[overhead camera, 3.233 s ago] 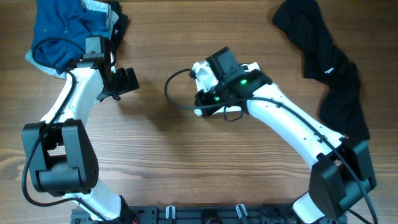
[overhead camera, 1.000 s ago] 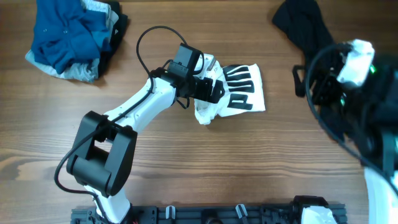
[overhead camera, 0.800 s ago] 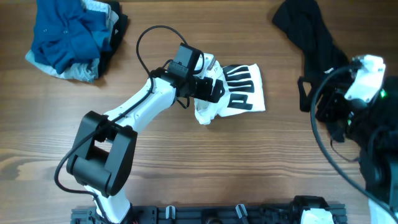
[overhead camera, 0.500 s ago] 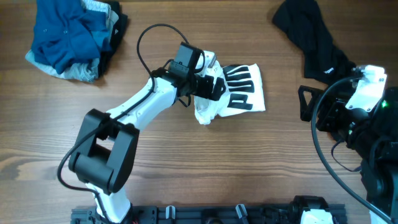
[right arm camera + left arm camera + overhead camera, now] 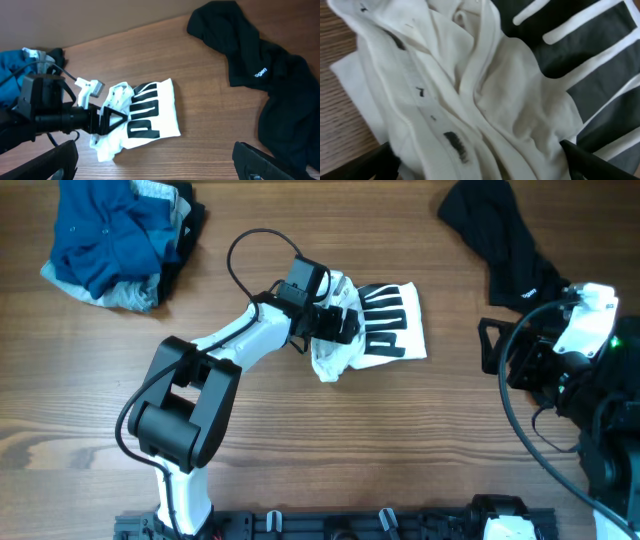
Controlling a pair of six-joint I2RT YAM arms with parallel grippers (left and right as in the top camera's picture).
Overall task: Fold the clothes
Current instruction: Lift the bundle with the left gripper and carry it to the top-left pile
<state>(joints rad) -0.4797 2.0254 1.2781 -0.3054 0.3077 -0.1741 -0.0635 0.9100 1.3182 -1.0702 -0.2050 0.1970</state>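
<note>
We saw the white shirt (image 5: 385, 320) lying on the wooden table (image 5: 300, 450) just above its centre, toward 12 o'clock. Its half toward 3 o'clock lay fairly flat with the bold black block lettering facing up. The half toward 9 o'clock was bunched into loose white folds, and a crumpled lump stuck out toward 7 o'clock.

The left gripper (image 5: 338, 320) reached in from 8 o'clock and sat over that bunched side. In the left wrist view its jaws were spread wide, one dark fingertip (image 5: 382, 160) in each lower corner, with rumpled white cloth and part of the black lettering filling the space between them. We could not tell whether the tips touched the fabric, and nothing looked pinched.

The right gripper (image 5: 500, 352) hung at 3 o'clock, well apart from the shirt and close to the lower end of the black garment (image 5: 510, 250). That garment trailed from 1 o'clock down the right edge. In the right wrist view its jaws were likewise wide apart, with nothing between them.

The blue and grey garments (image 5: 110, 235) lay heaped at 10 o'clock, well apart from the shirt.
</note>
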